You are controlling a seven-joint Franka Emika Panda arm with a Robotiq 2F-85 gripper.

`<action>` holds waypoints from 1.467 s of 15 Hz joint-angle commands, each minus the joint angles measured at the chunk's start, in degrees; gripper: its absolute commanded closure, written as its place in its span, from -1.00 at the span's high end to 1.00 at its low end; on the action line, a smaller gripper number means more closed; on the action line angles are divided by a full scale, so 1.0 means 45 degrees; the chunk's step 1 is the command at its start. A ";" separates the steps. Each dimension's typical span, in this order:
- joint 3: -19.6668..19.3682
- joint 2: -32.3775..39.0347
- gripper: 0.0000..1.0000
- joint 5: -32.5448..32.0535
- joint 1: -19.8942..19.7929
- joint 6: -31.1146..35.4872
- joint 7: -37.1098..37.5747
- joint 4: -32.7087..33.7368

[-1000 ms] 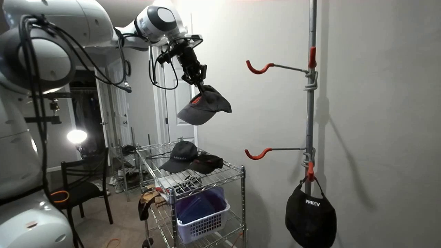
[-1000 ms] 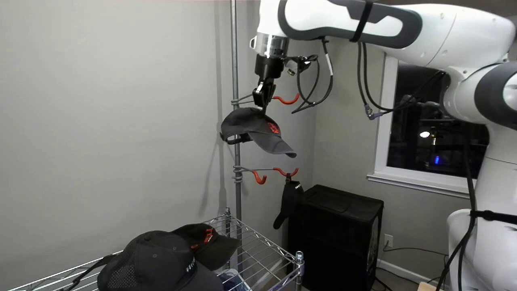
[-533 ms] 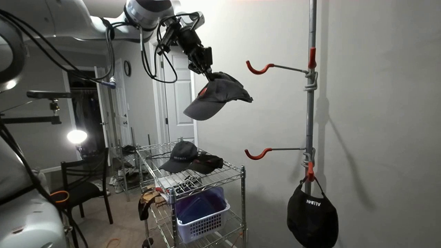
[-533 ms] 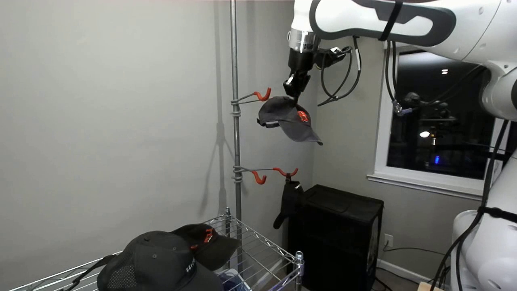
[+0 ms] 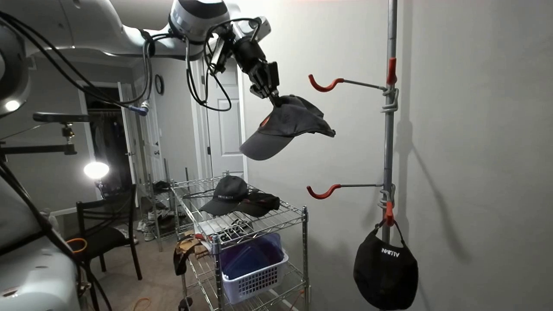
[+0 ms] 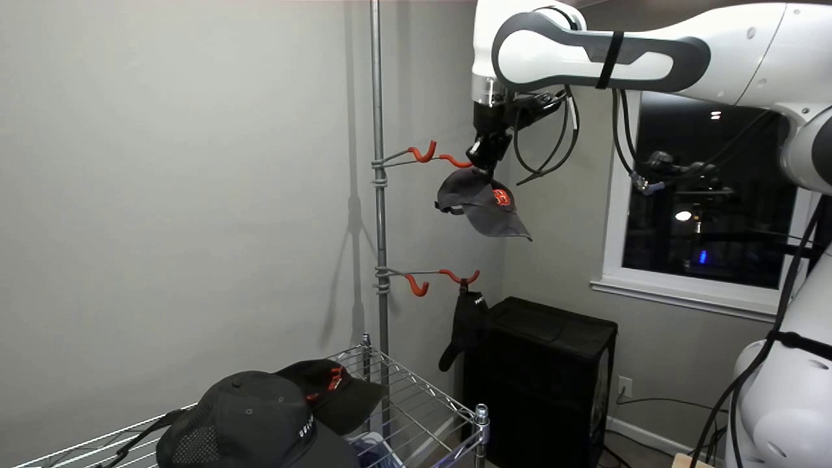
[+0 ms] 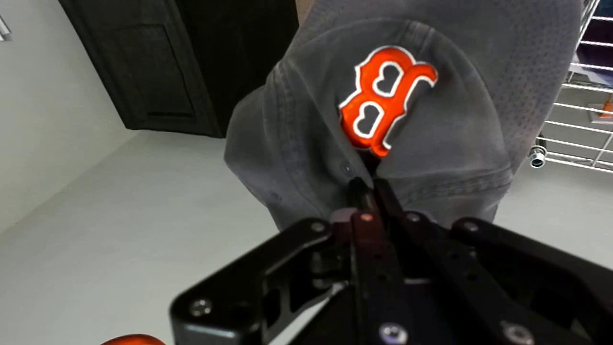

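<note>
My gripper (image 5: 275, 103) is shut on a dark grey cap (image 5: 298, 120) and holds it in the air by pinched cloth at the crown. In the wrist view the fingertips (image 7: 368, 184) pinch a fold just behind the cap's red B emblem (image 7: 385, 98). The cap also hangs from the gripper (image 6: 489, 173) in an exterior view (image 6: 481, 201), brim pointing down. Nearest is a metal pole (image 5: 389, 142) with red-tipped hooks; an upper hook (image 5: 326, 87) is right of the cap, apart from it. A lower hook (image 5: 323, 193) is below. A black cap (image 5: 386, 274) hangs upside down on another low hook.
A wire shelf (image 5: 276, 222) stands below, with a dark cap (image 5: 231, 190) and a black cap (image 6: 344, 396) on top. A white basket (image 5: 255, 283) sits on its lower level. A black box (image 6: 539, 377) stands by the wall near a window (image 6: 702, 195).
The gripper has carried the cap to the right in both exterior views. In the last half second it has also dropped a little. The hanging black cap sways slightly.
</note>
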 commanded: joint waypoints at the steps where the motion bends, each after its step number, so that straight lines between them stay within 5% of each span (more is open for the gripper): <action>1: 0.0241 0.0031 -0.92 0.0074 -0.0277 -0.0015 -0.0038 0.0066; 9: -0.0819 0.0498 -0.96 -0.0495 -0.1416 0.0955 -0.0550 0.1300; 22: -0.1585 0.2560 -0.96 -0.1557 -0.1983 0.5423 -0.0615 0.5041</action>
